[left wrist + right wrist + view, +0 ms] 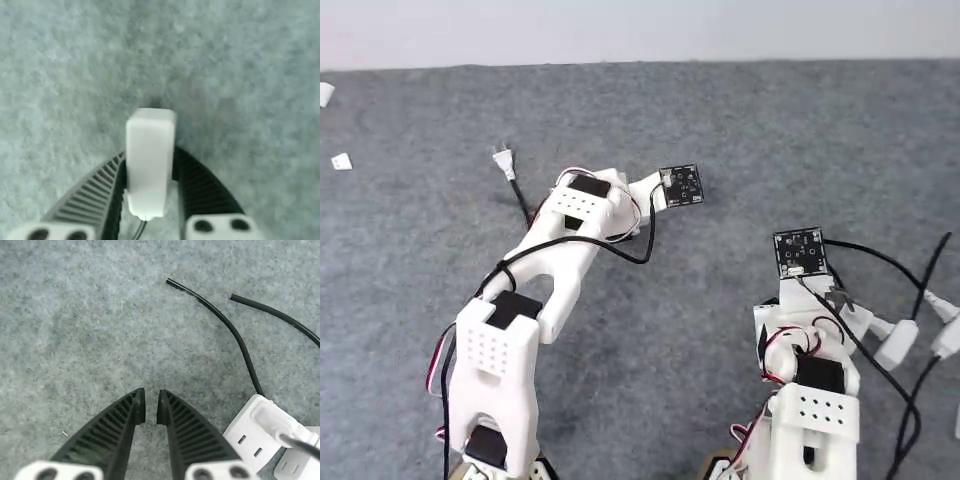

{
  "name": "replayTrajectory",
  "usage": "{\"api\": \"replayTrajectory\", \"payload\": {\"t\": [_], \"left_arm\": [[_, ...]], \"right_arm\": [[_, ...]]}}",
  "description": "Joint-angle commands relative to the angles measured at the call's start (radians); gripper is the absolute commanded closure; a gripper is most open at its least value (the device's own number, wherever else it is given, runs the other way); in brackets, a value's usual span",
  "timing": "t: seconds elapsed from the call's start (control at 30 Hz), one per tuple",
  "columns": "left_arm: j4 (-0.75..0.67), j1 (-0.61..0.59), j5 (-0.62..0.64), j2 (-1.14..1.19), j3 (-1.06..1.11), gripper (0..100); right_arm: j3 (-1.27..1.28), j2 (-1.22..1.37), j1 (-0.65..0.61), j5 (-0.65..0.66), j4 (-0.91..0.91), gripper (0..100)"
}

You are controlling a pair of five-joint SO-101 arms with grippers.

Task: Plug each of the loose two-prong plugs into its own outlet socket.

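My left gripper (150, 156) is shut on a white plug body (149, 165), held just above the grey carpet, with a thin cord leaving the plug's near end. A loose two-prong plug (503, 158) on a black cord lies at the far left, beyond the left arm (570, 250). My right gripper (150, 408) hovers over bare carpet, its fingers almost touching with nothing between them. Beside it lies a white outlet socket (250, 437) with a white plug (270, 421) seated in it. In the high view the white outlets (897, 343) lie at the right edge.
Two black cord ends (220, 320) trail across the carpet beyond the right gripper. A second white outlet block (300, 462) adjoins the first. Small white scraps (342, 161) lie at the far left edge. The grey carpet (740, 130) covers the whole table.
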Motion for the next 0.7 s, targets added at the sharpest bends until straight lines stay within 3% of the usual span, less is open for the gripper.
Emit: {"api": "replayTrajectory", "payload": {"t": [0.0, 0.37, 0.47, 0.57, 0.67], "left_arm": [[0.146, 0.002, 0.120, -0.017, -0.076, 99], [0.586, -0.018, 0.560, -0.358, -0.179, 99], [0.686, 0.002, 0.749, -0.433, -0.160, 99], [0.698, 0.005, 0.977, -0.456, -0.097, 99], [0.592, 0.006, 1.099, -0.454, -0.001, 99]], "right_arm": [[-0.003, -0.012, -0.004, 0.009, -0.021, 94.5], [0.015, -0.012, -0.005, 0.009, -0.050, 94.5], [0.015, -0.012, -0.005, 0.009, -0.048, 94.5], [0.017, -0.012, -0.005, 0.009, -0.045, 94.5], [0.015, -0.016, -0.005, 0.012, -0.025, 94.5]]}}
